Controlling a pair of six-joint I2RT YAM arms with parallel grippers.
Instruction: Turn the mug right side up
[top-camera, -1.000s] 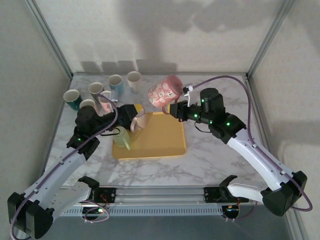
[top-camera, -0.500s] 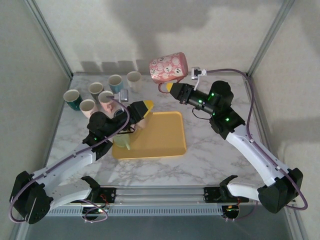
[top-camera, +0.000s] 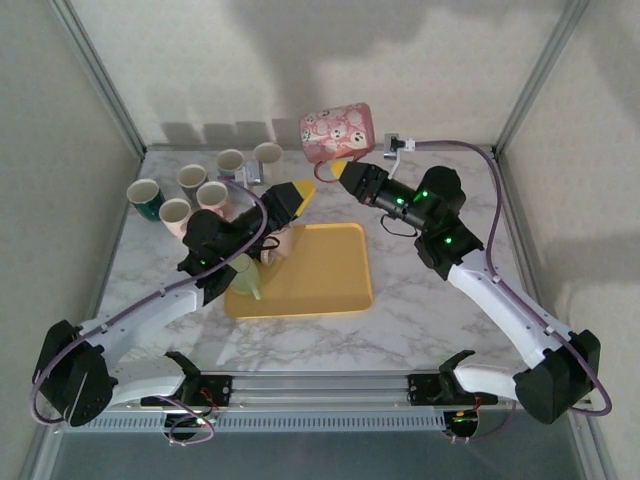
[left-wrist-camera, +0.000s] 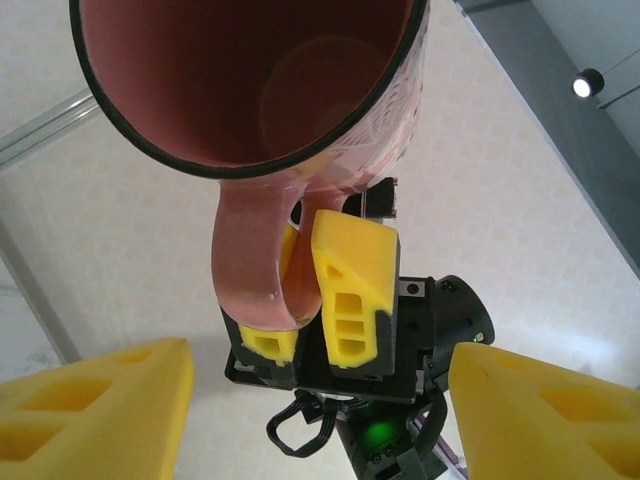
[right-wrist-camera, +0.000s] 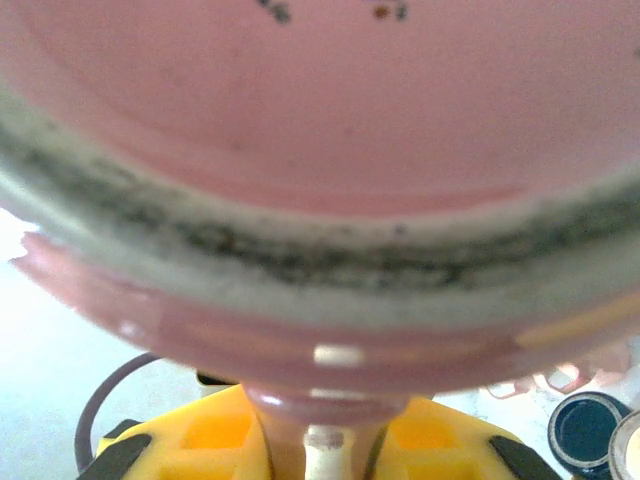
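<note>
- The pink mug (top-camera: 336, 132) hangs in the air above the back edge of the table (top-camera: 420, 320), beyond the far side of the yellow tray (top-camera: 330, 290). It lies tilted on its side, mouth turned down and to the left, so it is not yet right side up.
- The right gripper (top-camera: 343, 170) has it by the handle alone, its yellow fingers (left-wrist-camera: 350, 290) pinched together on the loop. From where I stand that looks like the weak point: with so narrow a hold the body could swing round the handle, or slide out as the wrist rolls.
- If it drops, it lands on the marble or the tray's back rim; to my eye it could chip or roll toward the cluster of mugs (top-camera: 190, 190) at the back left corner.
- The left gripper (top-camera: 293, 195) sits just below and to the left of the mug, jaws apart and aimed at its handle. Any lowering or turning by the right arm could knock the rim against those fingers.
- The left forearm lies high over the tray's left edge, well above the green mug (top-camera: 243, 275) there; a careless lowering could tip it.
- The right arm is stretched up and inward from the near right corner, wrist angled toward the back wall. The left arm reaches forward and slants upward.
</note>
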